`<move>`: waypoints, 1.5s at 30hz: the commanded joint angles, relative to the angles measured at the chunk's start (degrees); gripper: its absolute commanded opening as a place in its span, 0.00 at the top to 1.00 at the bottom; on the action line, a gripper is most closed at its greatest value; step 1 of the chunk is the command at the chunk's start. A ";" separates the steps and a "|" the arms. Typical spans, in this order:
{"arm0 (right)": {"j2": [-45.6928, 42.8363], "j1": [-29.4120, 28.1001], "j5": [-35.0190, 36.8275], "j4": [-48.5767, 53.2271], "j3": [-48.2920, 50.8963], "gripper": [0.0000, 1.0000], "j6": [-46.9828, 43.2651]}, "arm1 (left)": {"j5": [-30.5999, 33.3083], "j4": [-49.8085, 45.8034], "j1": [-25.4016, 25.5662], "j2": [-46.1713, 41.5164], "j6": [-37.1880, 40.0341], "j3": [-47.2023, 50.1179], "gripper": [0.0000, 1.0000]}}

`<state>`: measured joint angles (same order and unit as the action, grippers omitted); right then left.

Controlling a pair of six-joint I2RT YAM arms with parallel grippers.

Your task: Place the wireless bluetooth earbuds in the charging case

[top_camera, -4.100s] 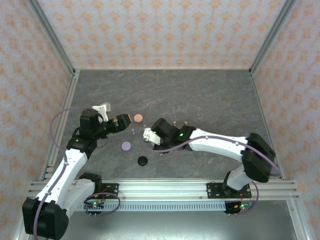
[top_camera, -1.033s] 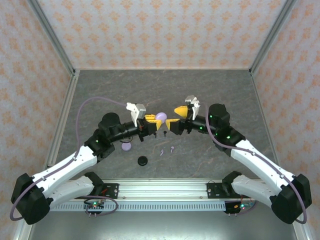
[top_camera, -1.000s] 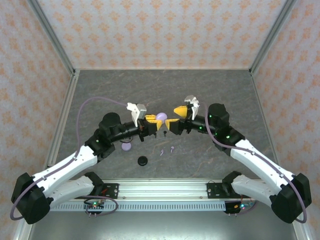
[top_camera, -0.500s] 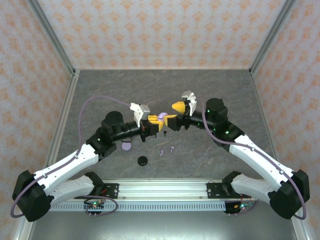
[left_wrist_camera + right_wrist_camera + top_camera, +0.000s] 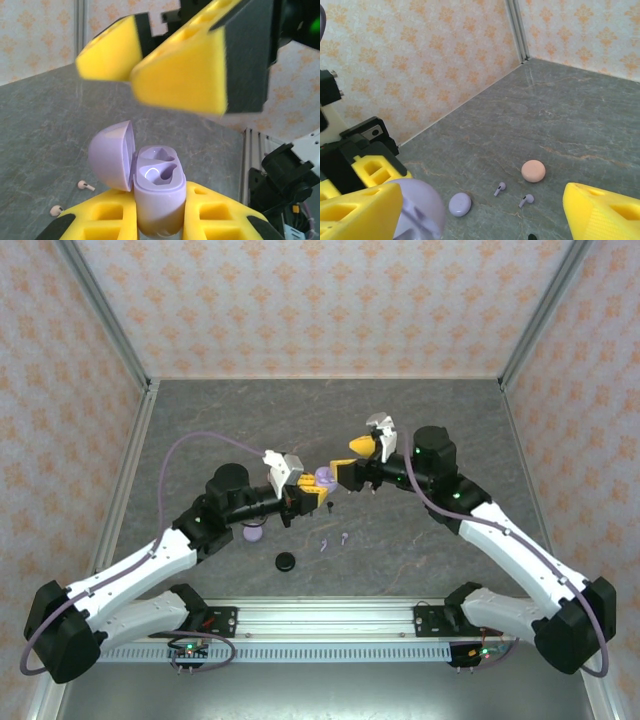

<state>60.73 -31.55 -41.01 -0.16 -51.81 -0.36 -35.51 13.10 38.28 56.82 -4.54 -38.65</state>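
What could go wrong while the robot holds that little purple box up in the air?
1. The open right gripper is very close to the purple case. A bump could snap the raised lid shut or twist the case.
2. The left gripper pinches only the case's lower part, above the table. If it slips, the case may fall.
3. Earbuds lie below, so a falling case might scatter them.

case between left hand and right hand, earbuds before them
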 commanded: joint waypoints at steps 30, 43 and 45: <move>29.00 -15.38 27.94 32.24 -2.90 0.53 27.50 | 6.24 -2.13 0.39 -19.46 13.24 12.12 1.00; 36.23 -16.53 28.45 31.46 -5.61 0.60 27.69 | 6.48 -2.47 0.42 -18.59 13.15 12.11 1.00; 36.62 -16.53 28.19 31.19 -5.45 0.61 27.78 | 6.50 -2.47 0.43 -18.58 13.15 12.11 1.00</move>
<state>96.53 -47.70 -14.35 30.59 -56.12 26.61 -28.23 9.80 38.26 38.37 7.62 -26.83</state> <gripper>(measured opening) 0.391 0.183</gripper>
